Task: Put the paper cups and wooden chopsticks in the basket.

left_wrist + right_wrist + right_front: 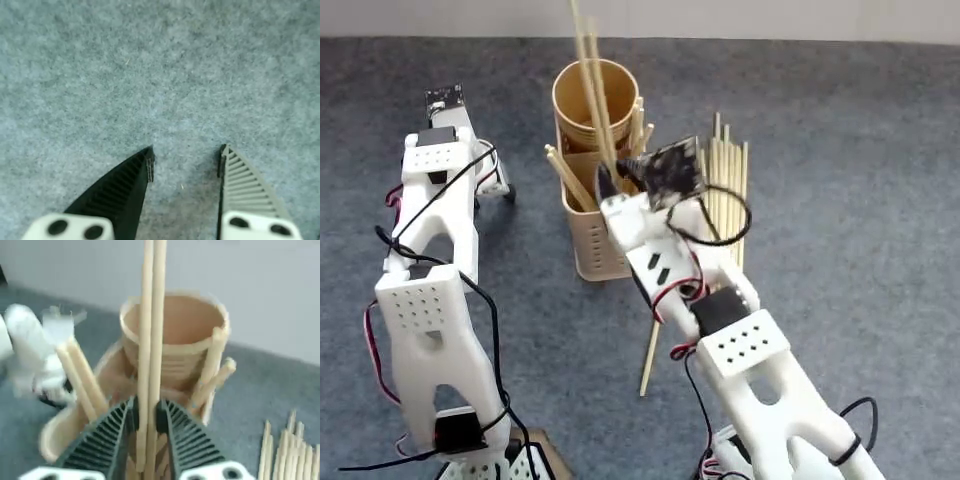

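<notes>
Right jaws are seen clamped on two wooden chopsticks [159, 315], held upright over the basket [590, 250] beside its paper cups [625, 100], which should be lowered straight in before release, while left jaws are parted over the tabletop [150, 75] apart from the basket.

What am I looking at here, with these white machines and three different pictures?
These are two small robot arms, each ending in a two-fingered gripper. One picture looks down from a fixed camera; the other two come from cameras on the arms' wrists. On the grey mat stands a beige basket holding stacked paper cups and a few wooden chopsticks; more loose chopsticks lie beside it. The right gripper is shut on a pair of chopsticks, upright over the basket. The left gripper is open and empty above bare mat.
</notes>
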